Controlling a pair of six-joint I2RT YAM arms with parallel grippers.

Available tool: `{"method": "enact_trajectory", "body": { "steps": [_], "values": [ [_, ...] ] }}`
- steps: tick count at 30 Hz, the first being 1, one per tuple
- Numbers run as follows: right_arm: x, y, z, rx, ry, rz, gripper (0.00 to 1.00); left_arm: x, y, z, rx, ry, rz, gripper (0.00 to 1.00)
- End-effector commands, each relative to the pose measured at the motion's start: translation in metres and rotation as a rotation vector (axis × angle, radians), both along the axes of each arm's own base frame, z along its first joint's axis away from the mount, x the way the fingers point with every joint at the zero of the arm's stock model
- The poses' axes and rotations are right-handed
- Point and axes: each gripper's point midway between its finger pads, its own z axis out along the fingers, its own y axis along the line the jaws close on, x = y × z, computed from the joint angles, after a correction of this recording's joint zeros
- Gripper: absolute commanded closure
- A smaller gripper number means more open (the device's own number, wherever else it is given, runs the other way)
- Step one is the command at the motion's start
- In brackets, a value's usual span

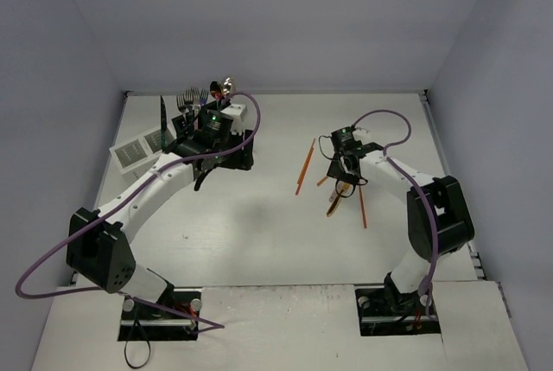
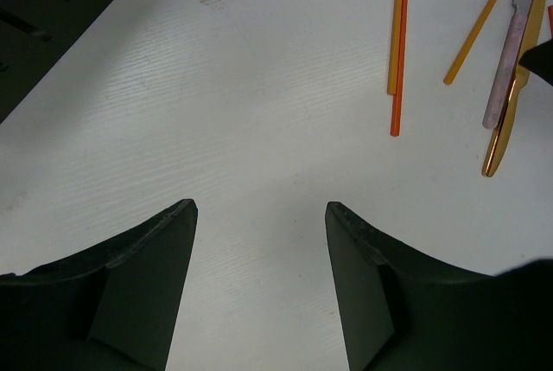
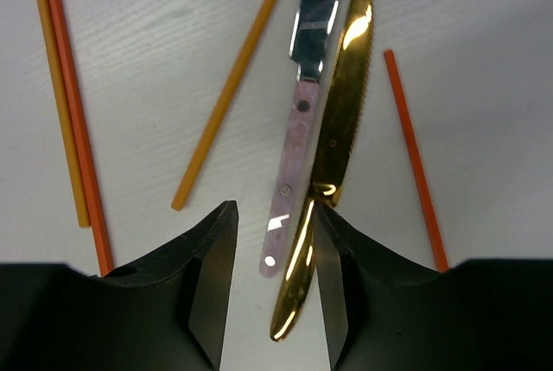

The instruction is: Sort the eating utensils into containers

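Between the fingers [image 3: 203, 293] of the right gripper [image 3: 275, 209], I see the handle ends of two knives lying side by side on the table [image 3: 484, 60]. One is the pink-handled knife [image 3: 289, 163] with a silver blade. The other is the gold knife [image 3: 346, 77], whose handle runs close along the inner face of the finger on the picture's right. These fingers are spread, and bare table shows between the pink handle and the other finger, so nothing is clamped. Outward from the knives lie the orange sticks: a diagonal stick [image 3: 233, 77] near the pink handle, the paired sticks [image 3: 69, 129] touching each other farther out on that side, and a red-orange stick [image 3: 415, 155] beyond the gold knife. At the left gripper [image 2: 259, 207], the fingers [image 2: 147, 284] are released wide apart over bare table with nothing between them. A corner of the black caddy [image 2: 52, 8] shows at the upper left of that wrist view. In the top view, the black caddy sits just beside the left wrist, with forks [image 1: 190, 99] and a spoon [image 1: 229, 86] standing upright there; I cannot tell which compartment. The white caddy [image 1: 130, 155] lies to its left, near the wall. Knives and sticks are well apart from both caddies.
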Motion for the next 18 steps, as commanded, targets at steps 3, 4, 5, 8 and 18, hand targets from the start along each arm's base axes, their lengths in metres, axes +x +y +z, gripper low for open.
{"method": "enact_trajectory", "body": {
  "steps": [3, 4, 5, 8, 18],
  "values": [
    [0.038, -0.005, 0.004, -0.039, -0.051, -0.071, 0.64, 0.000, -0.001, 0.043, -0.028, -0.111, -0.038, 0.42],
    [0.040, -0.006, 0.002, -0.041, -0.048, -0.077, 0.64, -0.001, 0.000, 0.045, -0.029, -0.113, -0.039, 0.42],
    [0.043, -0.007, -0.001, -0.043, -0.045, -0.088, 0.64, -0.003, 0.000, 0.045, -0.028, -0.111, -0.044, 0.42],
    [0.046, -0.009, -0.006, -0.048, -0.040, -0.113, 0.64, -0.005, 0.002, 0.047, -0.028, -0.116, -0.049, 0.42],
    [0.044, -0.014, -0.023, -0.056, -0.005, -0.152, 0.65, -0.009, 0.002, 0.046, -0.031, -0.113, -0.066, 0.42]
  ]
}}
